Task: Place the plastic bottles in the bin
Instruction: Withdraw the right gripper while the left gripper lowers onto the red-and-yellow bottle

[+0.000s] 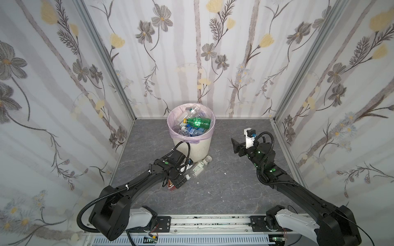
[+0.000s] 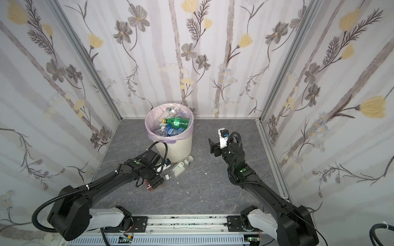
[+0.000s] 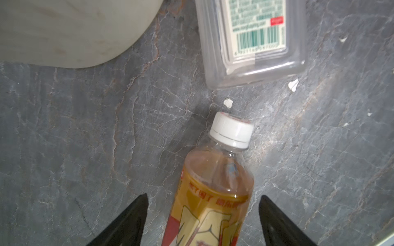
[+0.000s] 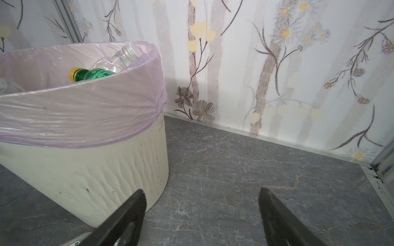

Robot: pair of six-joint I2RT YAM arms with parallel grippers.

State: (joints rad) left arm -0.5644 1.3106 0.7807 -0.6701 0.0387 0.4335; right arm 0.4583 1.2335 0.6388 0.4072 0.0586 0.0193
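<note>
An amber plastic bottle [image 3: 215, 191] with a white cap and a red-yellow label lies on the grey floor. My left gripper [image 3: 203, 198] is open around its body, with a gap showing on each side. In both top views the gripper [image 1: 178, 181] covers most of that bottle [image 2: 149, 185]. A clear bottle [image 1: 199, 167] with a white-green label lies just beyond it, against the foot of the bin [image 1: 200, 149]. The bin holds several bottles, a green one [image 1: 198, 121] on top. My right gripper [image 1: 236, 144] hangs open and empty to the right of the bin [image 4: 106, 170].
Flowered walls close in the floor on three sides. Small white scraps [image 1: 225, 173] lie on the floor right of the bottles. A metal rail [image 1: 202, 223] carrying both arm bases runs along the front edge.
</note>
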